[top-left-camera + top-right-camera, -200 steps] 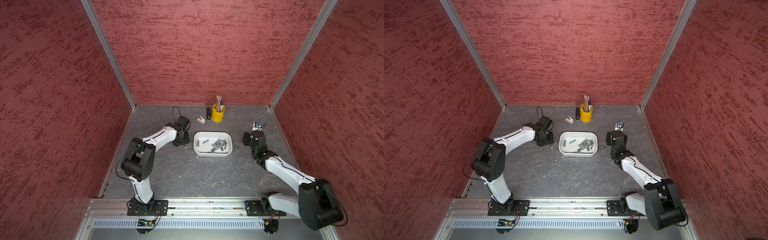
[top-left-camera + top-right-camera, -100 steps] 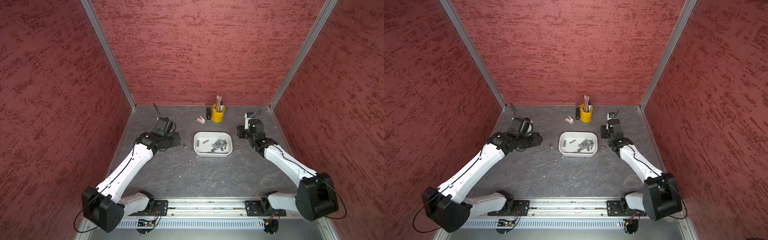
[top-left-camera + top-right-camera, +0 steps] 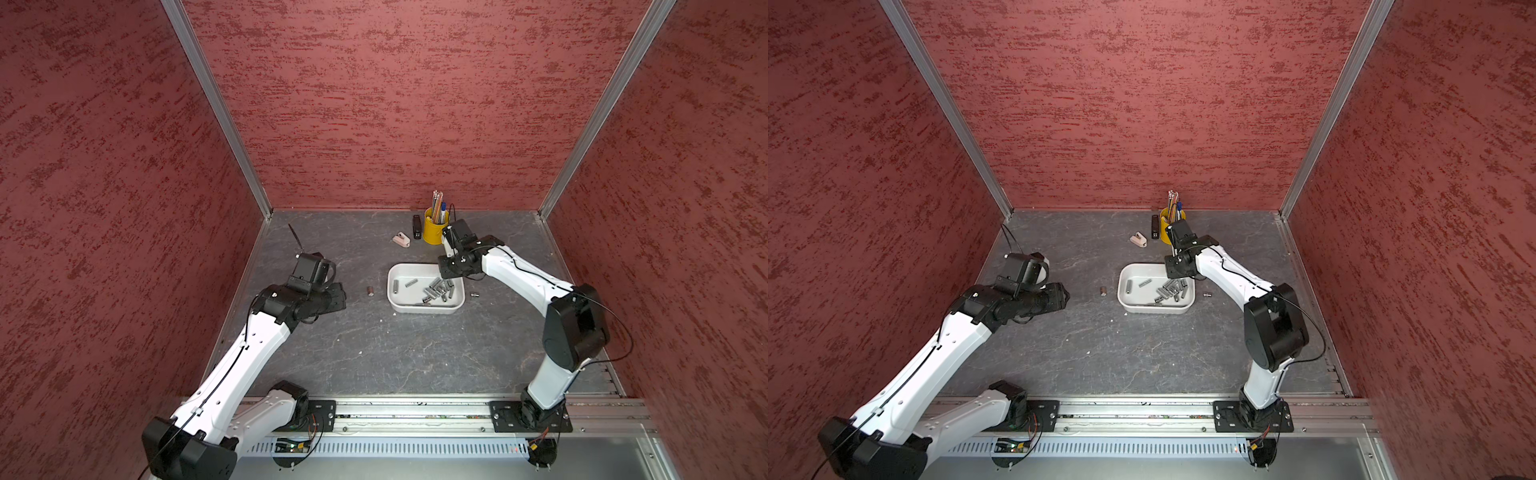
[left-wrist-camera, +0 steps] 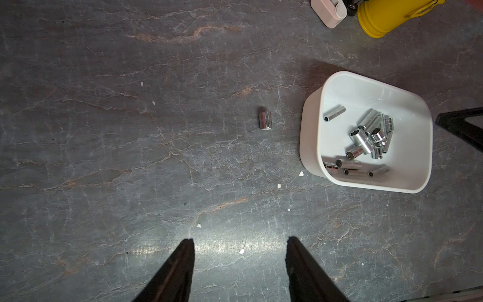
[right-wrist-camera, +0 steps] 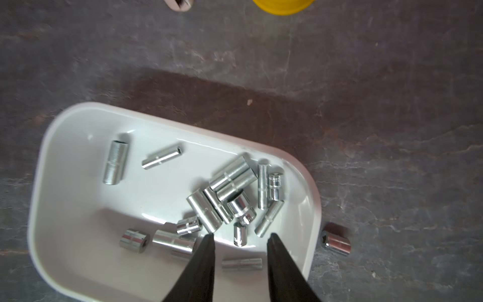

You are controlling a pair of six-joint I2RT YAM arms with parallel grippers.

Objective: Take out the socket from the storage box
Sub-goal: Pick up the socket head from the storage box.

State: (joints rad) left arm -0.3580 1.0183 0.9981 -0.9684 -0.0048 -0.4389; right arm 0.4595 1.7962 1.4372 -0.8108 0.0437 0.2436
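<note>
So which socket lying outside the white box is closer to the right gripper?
The socket just outside the storage box by the right gripper; the other socket lies beyond the box's far end.

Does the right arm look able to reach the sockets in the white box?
Probably yes: the right gripper hangs open just over the socket pile in the box, nothing in between.

I can't read any txt, nos. or brand marks from here: the sockets (image 5: pixel 203 211) in the storage box (image 5: pixel 52 183) are too small and blurred (no size stamps legible), and the yellow pen cup (image 3: pixel 432 235) looks plain.
</note>
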